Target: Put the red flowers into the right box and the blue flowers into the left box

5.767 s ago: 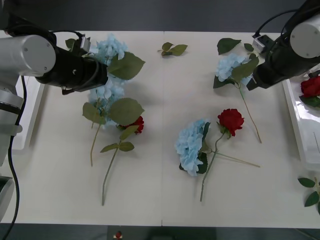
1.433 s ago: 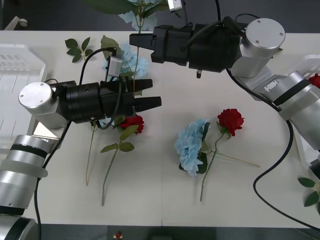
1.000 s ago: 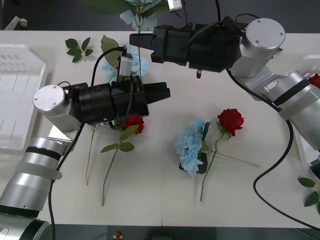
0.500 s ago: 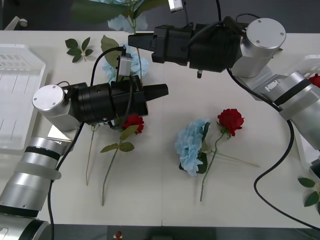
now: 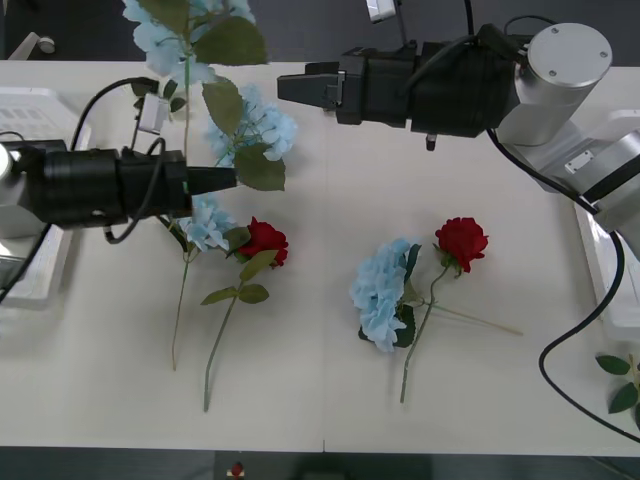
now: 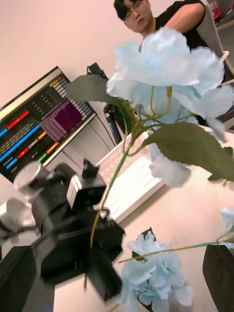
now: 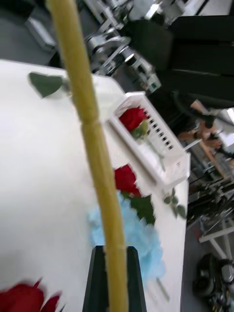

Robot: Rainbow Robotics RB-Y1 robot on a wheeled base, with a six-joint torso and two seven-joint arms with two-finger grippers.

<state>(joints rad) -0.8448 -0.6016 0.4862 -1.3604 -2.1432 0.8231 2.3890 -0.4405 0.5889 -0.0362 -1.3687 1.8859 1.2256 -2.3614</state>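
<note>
1. Left gripper (image 5: 225,180) clamped shut on the stem (image 7: 105,195) of one of the blue flowers (image 5: 165,35). Bloom held high over the table's left rear, stem near upright, probably to keep its leaves clear of the flowers lying below.
2. Right gripper (image 5: 292,88) at rear centre, fingers (image 6: 17,278) spread wide with nothing between them. Pointed toward the lifted bloom and apparently standing off to leave room.
3. Left box (image 5: 55,270) at the left table edge, beside the left arm. Short sideways carry judged enough.
4. Lying on the table: blue heads (image 5: 265,125) just past the left gripper and mid-table (image 5: 380,295), and red flowers (image 5: 265,240) beside each.
5. Right box (image 7: 146,141) far right, one rose already in it.
6. Risk: long stem swinging, or leaves snagging the rim on the way down.
</note>
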